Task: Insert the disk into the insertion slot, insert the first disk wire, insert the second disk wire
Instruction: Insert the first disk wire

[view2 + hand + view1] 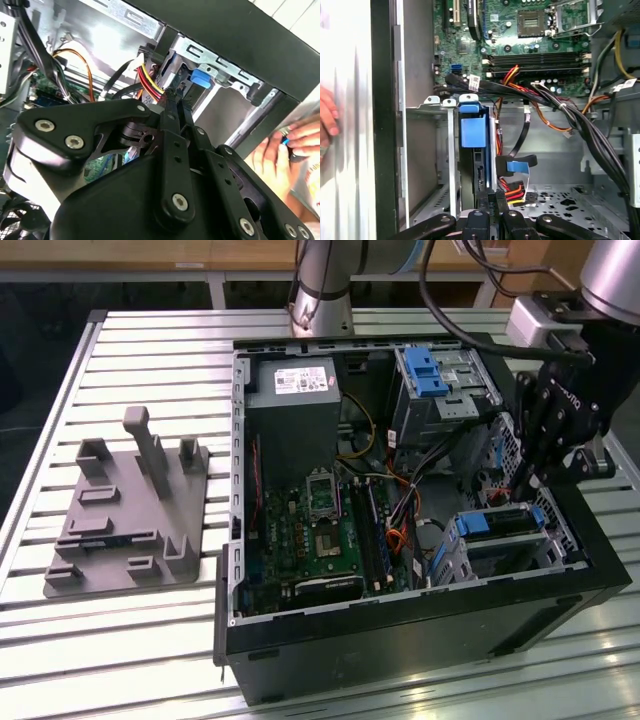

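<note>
Gripper [174, 96] fingers are seen pressed together, tips held just beside the red and yellow wires [150, 82], close to the disk [472, 131]. Disk is seated in the insertion slot [451, 160]. A hand [327, 120] is noted outside the case [382, 125]

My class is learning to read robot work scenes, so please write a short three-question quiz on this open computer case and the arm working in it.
1. True or false: the disk already sits in the insertion slot.
2. What stands on the table at the exterior view's left of the computer case? A) a grey fixture B) a red toolbox C) a monitor
3. In the second wrist view, which colours are the wires just past the gripper?
Key: 1 true; 2 A; 3 red, yellow and black.
</note>
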You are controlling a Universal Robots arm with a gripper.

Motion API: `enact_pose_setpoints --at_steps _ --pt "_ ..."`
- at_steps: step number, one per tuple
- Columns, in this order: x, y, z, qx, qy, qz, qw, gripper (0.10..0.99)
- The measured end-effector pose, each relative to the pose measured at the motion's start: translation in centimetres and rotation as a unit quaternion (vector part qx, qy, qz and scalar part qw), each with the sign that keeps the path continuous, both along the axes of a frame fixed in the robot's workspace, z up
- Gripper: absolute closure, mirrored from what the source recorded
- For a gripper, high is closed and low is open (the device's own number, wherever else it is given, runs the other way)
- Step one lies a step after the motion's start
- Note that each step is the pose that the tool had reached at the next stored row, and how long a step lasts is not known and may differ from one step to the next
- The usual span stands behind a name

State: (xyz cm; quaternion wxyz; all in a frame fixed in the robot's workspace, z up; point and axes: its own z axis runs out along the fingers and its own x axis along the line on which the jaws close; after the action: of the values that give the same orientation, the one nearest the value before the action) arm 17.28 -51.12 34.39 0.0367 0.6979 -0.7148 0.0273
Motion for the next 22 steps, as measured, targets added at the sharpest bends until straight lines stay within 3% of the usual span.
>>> enact_pose_setpoints --at_steps 3,13,19,22 --pt "0.0 -0.4 0.0 0.0089 0.0 0.0 1.0 0.918" --pt "0.0 -0.49 0.0 0.0093 0.0 0.0 1.0 0.918" --pt "0.0 -1.06 0.0 0.0182 0.0 0.0 0.9998 0.918" --pt "0.0 -1.06 0.0 0.0185 0.0 0.0 0.9998 0.918"
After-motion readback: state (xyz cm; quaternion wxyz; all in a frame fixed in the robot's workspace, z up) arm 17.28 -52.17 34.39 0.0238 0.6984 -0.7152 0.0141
